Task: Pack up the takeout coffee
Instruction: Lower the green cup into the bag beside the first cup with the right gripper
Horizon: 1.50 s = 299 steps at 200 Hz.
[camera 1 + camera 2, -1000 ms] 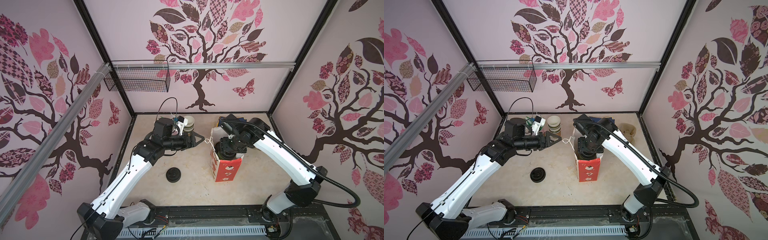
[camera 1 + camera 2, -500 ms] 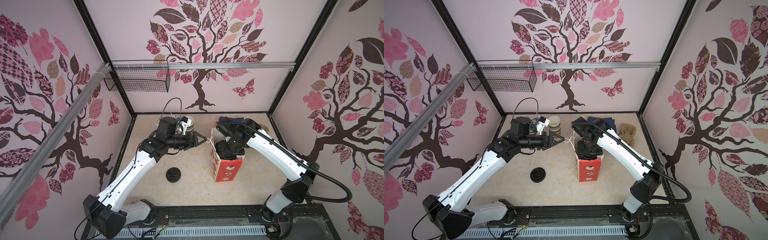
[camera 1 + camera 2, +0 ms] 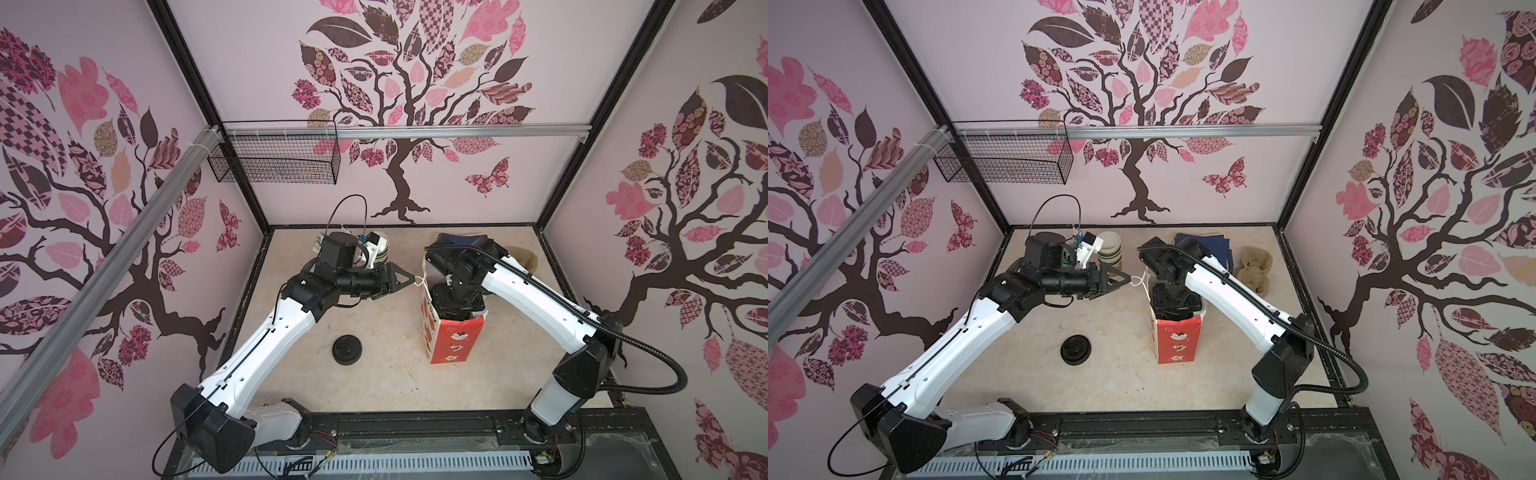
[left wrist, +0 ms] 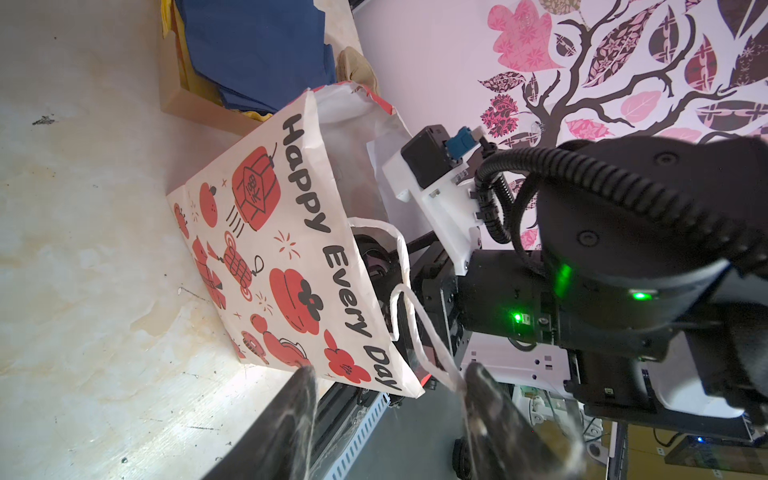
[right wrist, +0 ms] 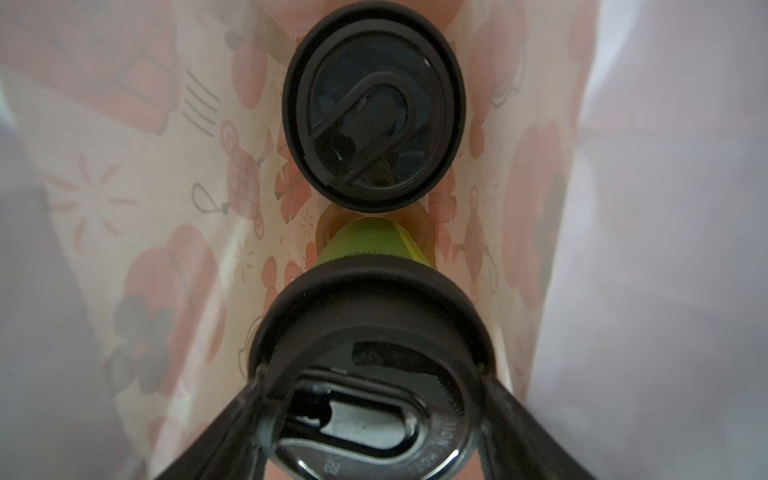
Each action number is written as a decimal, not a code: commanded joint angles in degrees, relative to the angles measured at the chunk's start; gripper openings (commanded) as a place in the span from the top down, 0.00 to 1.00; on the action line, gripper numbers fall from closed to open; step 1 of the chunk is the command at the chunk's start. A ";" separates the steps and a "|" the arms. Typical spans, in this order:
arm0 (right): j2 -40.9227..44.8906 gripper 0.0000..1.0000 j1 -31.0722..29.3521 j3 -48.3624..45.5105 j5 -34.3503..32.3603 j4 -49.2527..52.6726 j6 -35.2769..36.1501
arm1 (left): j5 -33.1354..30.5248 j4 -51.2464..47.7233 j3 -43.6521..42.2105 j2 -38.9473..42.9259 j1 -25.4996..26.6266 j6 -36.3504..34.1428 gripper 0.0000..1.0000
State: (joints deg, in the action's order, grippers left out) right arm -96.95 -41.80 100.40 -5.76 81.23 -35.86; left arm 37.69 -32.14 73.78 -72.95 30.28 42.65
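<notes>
Right hand [image 5: 371,370] grips black-lidded green paper cup [image 5: 365,245] inside red-and-white paper bag [image 3: 453,345]; left hand [image 4: 389,374] stands open, white twisted handle [image 4: 419,320] touching one finger.

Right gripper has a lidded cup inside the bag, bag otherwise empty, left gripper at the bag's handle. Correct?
Not quite. The bag isn't otherwise empty: the right wrist view shows a second lidded cup standing in it beside the held cup in the right gripper. The rest holds: the left gripper is at the bag's handle, as the left wrist view shows.
</notes>
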 commanded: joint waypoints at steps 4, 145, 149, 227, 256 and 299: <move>-1.83 0.26 0.32 1.37 -0.96 3.41 -2.13 | 1.06 2.14 1.72 -0.44 0.19 0.27 0.48; -4.93 0.27 0.98 1.13 -2.31 1.22 -0.92 | 2.96 3.39 1.02 -1.32 0.18 1.05 0.87; -4.92 0.27 1.09 0.96 -2.25 1.02 -0.81 | 3.00 3.40 0.99 -1.40 0.15 1.03 0.87; -4.93 0.27 1.88 -3.06 -1.14 -2.12 0.17 | 3.31 3.05 0.91 -1.62 0.14 0.59 1.00; -5.13 0.27 2.21 -4.26 -0.48 -3.08 0.70 | 3.18 2.87 0.93 -1.85 0.17 0.53 1.00; -5.97 0.28 2.77 -4.92 0.90 -3.88 1.61 | 2.79 1.68 0.89 -1.78 0.14 0.08 1.00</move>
State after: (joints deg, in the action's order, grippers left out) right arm -100.60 -39.70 96.73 -5.50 76.82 -33.52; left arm 40.40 -29.71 73.78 -74.67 30.30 43.86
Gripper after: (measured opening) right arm 0.726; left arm 0.047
